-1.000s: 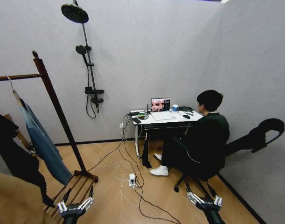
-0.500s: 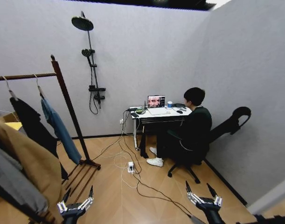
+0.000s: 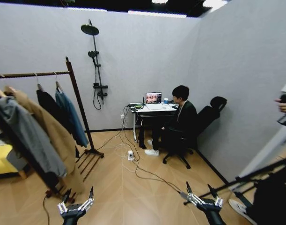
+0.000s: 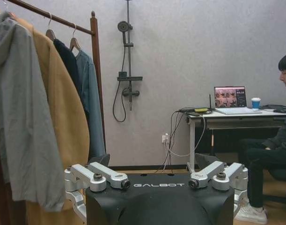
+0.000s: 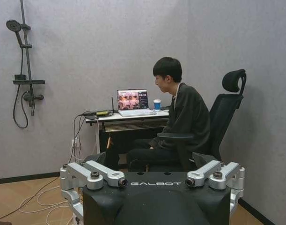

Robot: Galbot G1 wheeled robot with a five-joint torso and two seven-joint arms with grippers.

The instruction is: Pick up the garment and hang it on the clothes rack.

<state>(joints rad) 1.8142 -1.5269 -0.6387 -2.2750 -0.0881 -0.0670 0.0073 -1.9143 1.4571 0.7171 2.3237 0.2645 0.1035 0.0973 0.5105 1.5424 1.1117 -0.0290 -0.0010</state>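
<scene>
Since the camera has swung since half a second ago, more of the clothes rack (image 3: 77, 101) shows, with four garments on its bar as before (grey hooded jacket (image 3: 25, 136), tan coat (image 3: 51, 136), a dark one, then the garment (image 3: 72, 117)). It's teal-blue, short, hanging nearest the knobbed post. Left gripper (image 3: 76, 200) and right gripper (image 3: 202, 194) sit low, fingers spread, both empty.
</scene>
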